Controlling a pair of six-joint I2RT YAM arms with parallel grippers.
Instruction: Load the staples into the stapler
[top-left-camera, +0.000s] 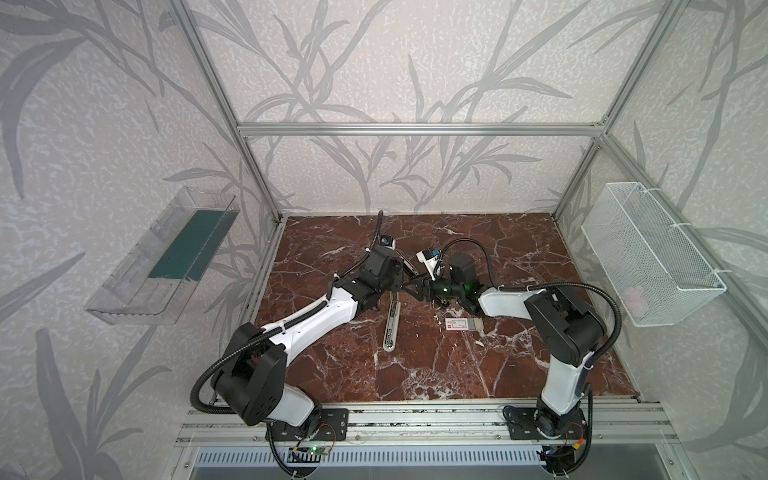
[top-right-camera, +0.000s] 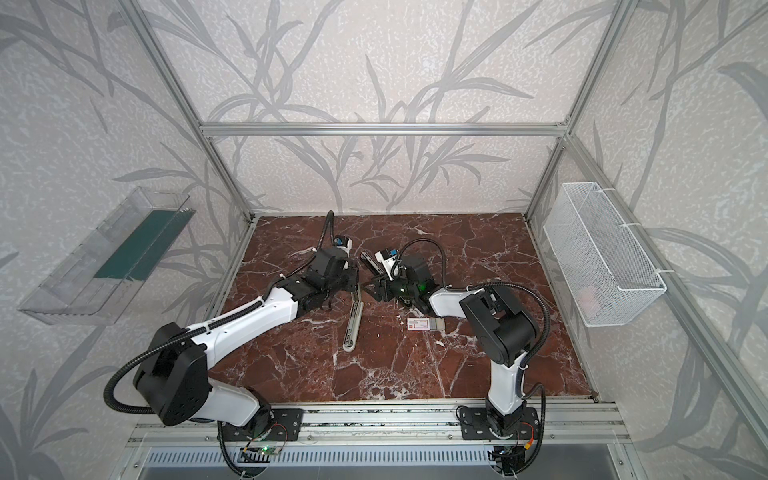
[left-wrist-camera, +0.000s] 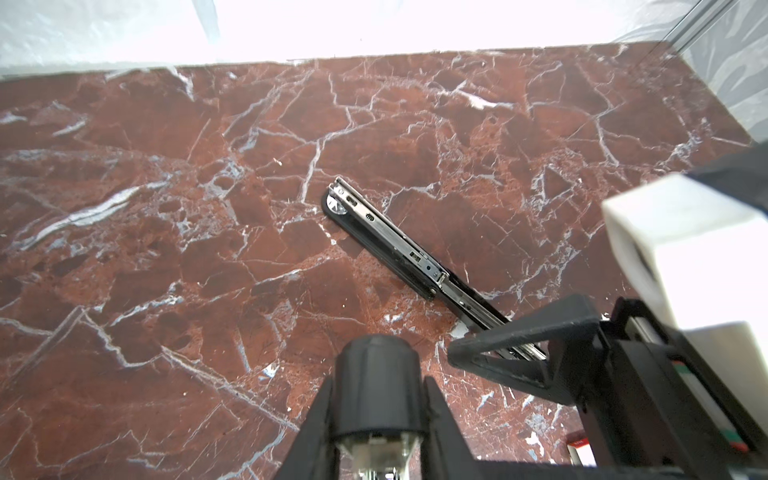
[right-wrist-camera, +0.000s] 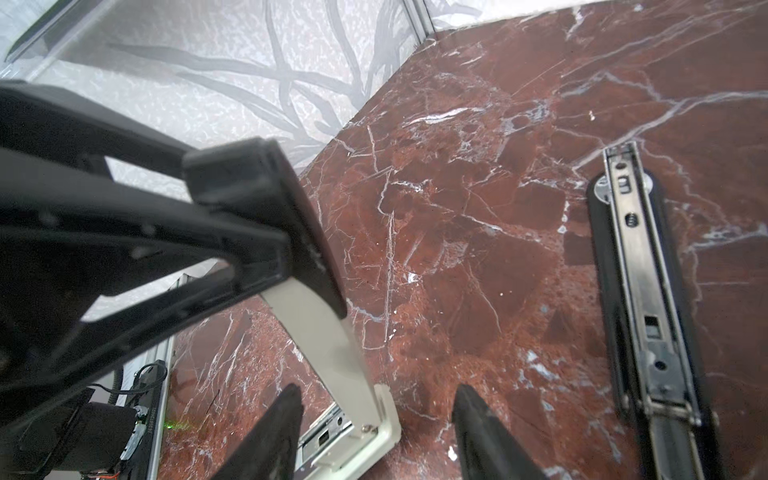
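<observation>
Left gripper (left-wrist-camera: 376, 397) is clamped on the black end of the beige-grey stapler (right-wrist-camera: 322, 328), holding its top arm up off the table (top-left-camera: 457, 374) — wrong stapler for this task. Right gripper (right-wrist-camera: 378, 390) has its jaws apart with nothing pinched, and hovers by that stapler's hinge.

The stapler (right-wrist-camera: 633, 270), all black, lies flat just beside it, opened out. Silver rail is bare, no strip on it that I can see. Staple box (top-left-camera: 457, 325) sits near the right arm with its grey tray partly out; the staples are too small to make out.

Looks like 0 loaded. To do the step well, the right gripper goes to the tray, pinches 1 strip by its long sides, keeps it level and in line with the rail, then lowers it straight on. Risk — the strip snaps or tilts off.
</observation>
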